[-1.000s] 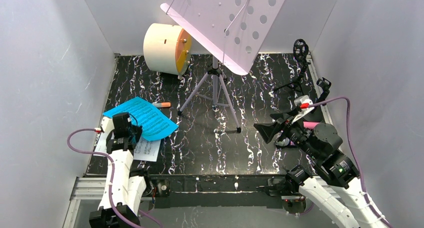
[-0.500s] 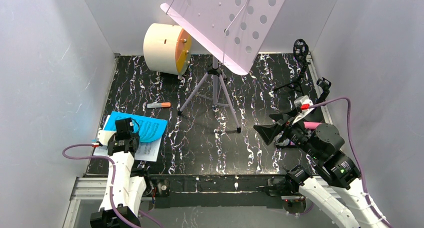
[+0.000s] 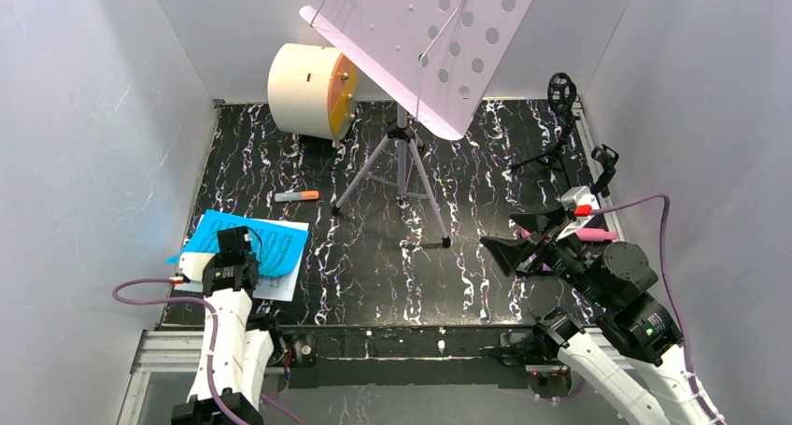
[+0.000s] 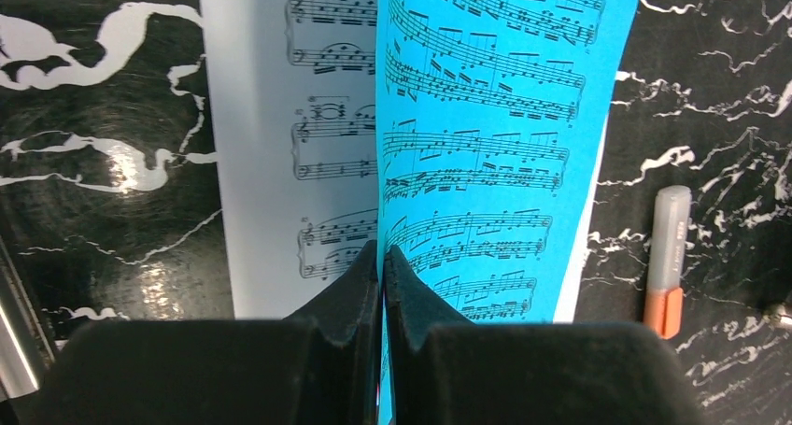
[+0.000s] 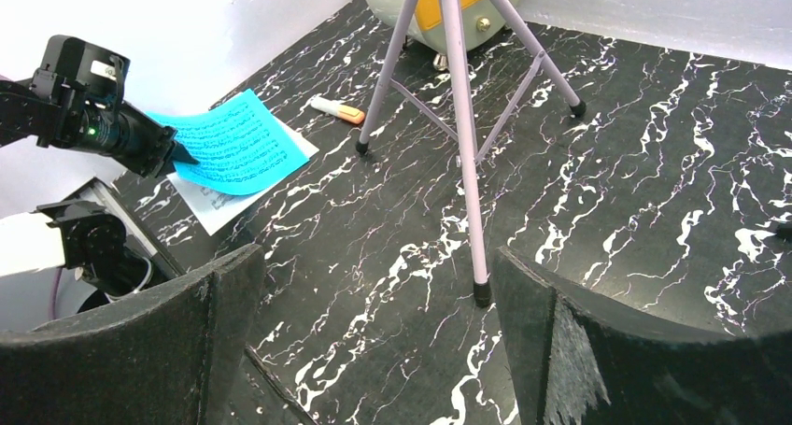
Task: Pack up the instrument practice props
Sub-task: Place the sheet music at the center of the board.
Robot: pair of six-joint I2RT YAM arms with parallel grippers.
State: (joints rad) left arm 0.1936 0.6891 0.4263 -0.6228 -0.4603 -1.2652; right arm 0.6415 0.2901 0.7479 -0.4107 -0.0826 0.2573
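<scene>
Item: blue sheet-music page (image 3: 280,243), printed with black staves, curled; located lower left of the top view, clamped edge-on by the left gripper (image 4: 382,268) above a white sheet-music page (image 4: 280,145). The right gripper (image 5: 378,266) is held wide apart, empty

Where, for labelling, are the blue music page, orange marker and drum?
blue music page (image 4: 495,135), left wrist view, printed middle.
orange marker (image 4: 668,257), left wrist view, grey barrel.
drum (image 3: 299,89), top external view, cream shell.

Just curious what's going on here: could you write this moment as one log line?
left gripper: shut on blue page | right gripper: open, empty | white page: beneath blue
</scene>
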